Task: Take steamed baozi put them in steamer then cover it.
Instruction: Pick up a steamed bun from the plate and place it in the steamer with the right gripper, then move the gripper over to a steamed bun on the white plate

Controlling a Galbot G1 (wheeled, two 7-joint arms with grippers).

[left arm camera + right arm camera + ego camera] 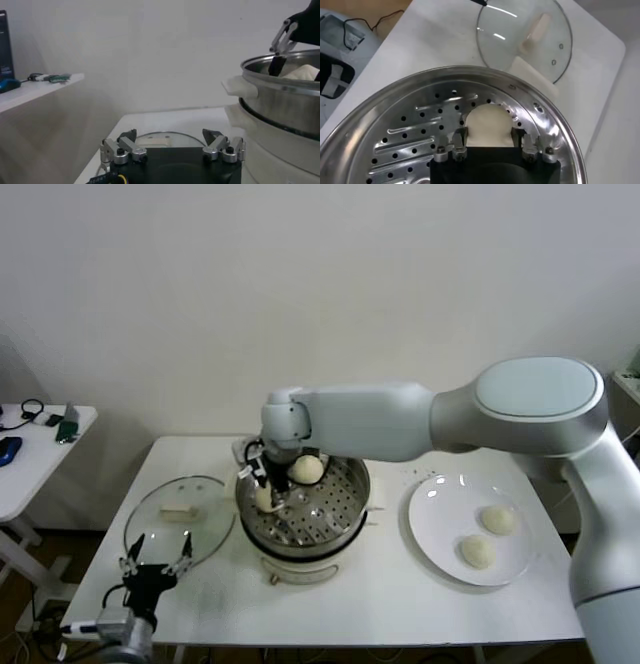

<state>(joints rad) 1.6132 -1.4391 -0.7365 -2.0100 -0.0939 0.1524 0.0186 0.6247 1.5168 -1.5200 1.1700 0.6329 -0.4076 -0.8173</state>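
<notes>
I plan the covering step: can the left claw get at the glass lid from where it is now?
Probably yes. The left claw hovers open at the near edge of the glass lid, which lies flat on the table with its cream handle unobstructed. The right claw is busy inside the steamer.

— Can you read any lettering, brand or number here?

— No. The steamer [304,509] shows bare metal and a plain white base, and the cover [524,37] is clear glass with an unmarked handle.

— And the plate [440,524] or the worktop [380,594]?

— Both plain white, with no legible writing on them.
</notes>
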